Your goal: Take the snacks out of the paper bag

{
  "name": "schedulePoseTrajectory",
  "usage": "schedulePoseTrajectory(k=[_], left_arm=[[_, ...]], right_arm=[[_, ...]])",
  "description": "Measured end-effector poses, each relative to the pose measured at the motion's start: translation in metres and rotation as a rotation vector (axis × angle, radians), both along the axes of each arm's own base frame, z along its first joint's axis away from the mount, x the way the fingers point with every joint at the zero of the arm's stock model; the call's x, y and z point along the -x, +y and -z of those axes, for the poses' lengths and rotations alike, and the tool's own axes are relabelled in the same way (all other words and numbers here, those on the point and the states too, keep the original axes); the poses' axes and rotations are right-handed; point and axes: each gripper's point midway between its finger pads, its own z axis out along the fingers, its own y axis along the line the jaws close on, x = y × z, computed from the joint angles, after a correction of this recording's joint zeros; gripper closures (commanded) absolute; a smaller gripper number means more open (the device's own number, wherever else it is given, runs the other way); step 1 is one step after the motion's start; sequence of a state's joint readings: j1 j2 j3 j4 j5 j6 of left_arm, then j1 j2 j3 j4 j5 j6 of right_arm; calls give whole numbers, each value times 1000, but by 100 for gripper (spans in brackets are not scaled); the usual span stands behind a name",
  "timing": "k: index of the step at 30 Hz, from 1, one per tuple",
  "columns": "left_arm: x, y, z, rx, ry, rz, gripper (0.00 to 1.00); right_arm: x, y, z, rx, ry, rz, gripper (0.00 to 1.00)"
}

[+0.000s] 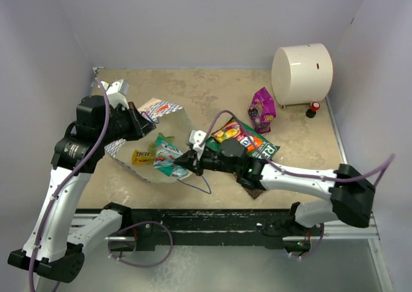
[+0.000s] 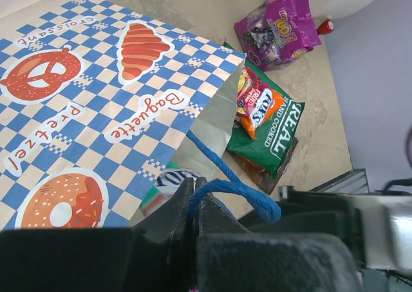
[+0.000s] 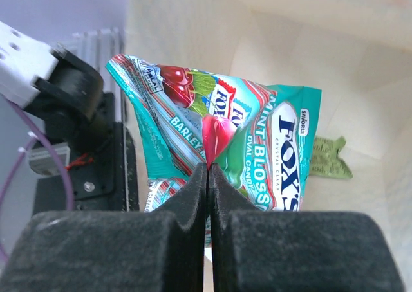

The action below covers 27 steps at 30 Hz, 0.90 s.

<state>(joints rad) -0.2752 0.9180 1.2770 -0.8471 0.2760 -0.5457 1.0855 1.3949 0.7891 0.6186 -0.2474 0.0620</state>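
While the left gripper point(image 2: 195, 199) holds the blue cord handle point(image 2: 239, 190) of the paper bag point(image 2: 96, 112), its jaws are pressed nearly together with only the cord between them. The bag's checkered panel spreads beyond and to the left of these fingers. The bag lies on its side on the table point(image 1: 212, 92).

The right gripper point(image 3: 208, 171) is closed tight on the lower edge of a teal Fox's candy packet point(image 3: 257, 137). The packet stands up directly beyond the fingertips, at the bag's mouth and against its pale inner wall.
- Small green pack point(image 3: 328, 158): deeper in the bag, beyond and right of the right fingers.
- Yellow pack point(image 1: 143, 155): inside the bag, past the teal packet from the right fingertips.

Already outside the bag, beyond and right of the left fingers:
- Green chip packet point(image 2: 273, 134), with an orange-red packet point(image 2: 254, 105) lying on it.
- Dark brown packet point(image 2: 259, 174), showing under the green one's near edge.
- Magenta pouch point(image 2: 280, 28), farther out, near the cream cylinder point(image 1: 301, 73).
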Motion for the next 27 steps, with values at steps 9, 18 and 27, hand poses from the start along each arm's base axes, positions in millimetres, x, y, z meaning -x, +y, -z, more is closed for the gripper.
schedulePoseTrajectory(k=[9, 18, 27], left_arm=[[-3, 3, 4, -2, 21, -33, 100], [-4, 4, 11, -4, 41, -48, 100], [-1, 9, 13, -7, 43, -76, 100]], right_arm=[[18, -32, -81, -119, -63, -5, 100], [20, -59, -100, -81, -61, 51, 100], [30, -122, -148, -86, -132, 159, 100]])
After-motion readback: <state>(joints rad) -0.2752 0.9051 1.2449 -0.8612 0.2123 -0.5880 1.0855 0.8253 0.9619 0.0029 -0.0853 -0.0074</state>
